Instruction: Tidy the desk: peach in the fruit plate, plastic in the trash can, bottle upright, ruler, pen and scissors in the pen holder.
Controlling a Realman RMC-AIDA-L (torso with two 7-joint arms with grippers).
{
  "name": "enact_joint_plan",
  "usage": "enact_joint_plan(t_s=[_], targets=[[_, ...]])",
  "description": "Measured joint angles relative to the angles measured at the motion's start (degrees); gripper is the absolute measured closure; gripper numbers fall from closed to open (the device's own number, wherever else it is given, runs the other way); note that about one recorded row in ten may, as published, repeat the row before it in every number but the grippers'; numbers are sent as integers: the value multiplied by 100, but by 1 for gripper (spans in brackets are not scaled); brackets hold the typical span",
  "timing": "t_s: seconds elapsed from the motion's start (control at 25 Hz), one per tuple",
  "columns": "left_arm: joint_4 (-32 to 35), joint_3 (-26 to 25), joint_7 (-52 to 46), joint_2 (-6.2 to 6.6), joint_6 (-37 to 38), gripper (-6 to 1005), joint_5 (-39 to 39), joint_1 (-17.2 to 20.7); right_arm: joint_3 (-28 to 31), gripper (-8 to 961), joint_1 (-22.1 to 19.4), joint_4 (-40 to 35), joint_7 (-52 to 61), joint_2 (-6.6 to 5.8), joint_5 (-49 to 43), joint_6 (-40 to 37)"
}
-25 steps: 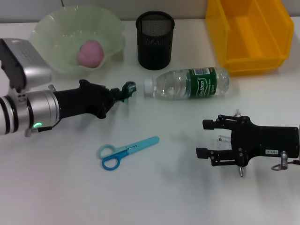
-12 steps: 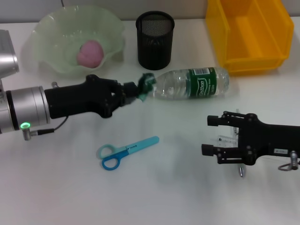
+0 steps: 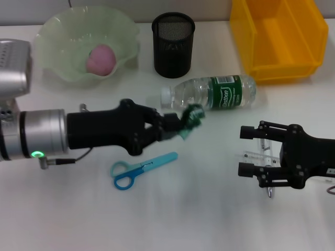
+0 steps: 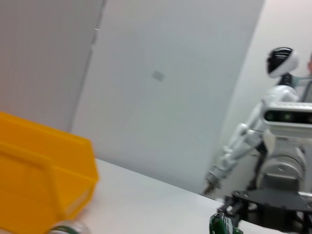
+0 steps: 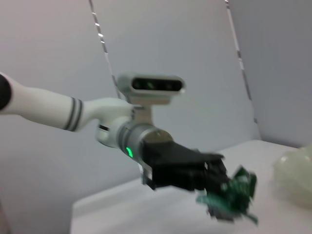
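Left gripper (image 3: 180, 125) pinched green plastic (image 3: 191, 119); peach (image 3: 101, 58) sat in plate (image 3: 55, 31) behind; right gripper (image 3: 251, 151) gaped empty.

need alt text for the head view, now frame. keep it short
The left hand holds crumpled green plastic above the white desk, just in front of a bottle lying on its side. The right hand hovers open over a clear ruler; blue scissors lie on the desk, and a peach sits in the fruit plate.
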Motion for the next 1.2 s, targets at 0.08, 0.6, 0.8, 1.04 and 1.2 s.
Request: enact_joint_plan(t_s=[0.08,0.6,0.8,1.04,1.2], targets=[[-27,140,0,-13,40,978,-14,-40,1,125,14,-1,-1,0,2,-140],[-373,343,64,-52,360,978,-34,-249,10,125,49,0,-6,7,152,-449],[-429,351,67,-66,386,978,-37,-273,10,124,95,17,-7,50,171,-458],[-460,379,84,-69,377,978,-38,-279,-12,124,159,77,-54,130,219,-355],[-549,380,132,-68,360,978,-46,-307,-42,125,243,186,-74,153,219,-194]])
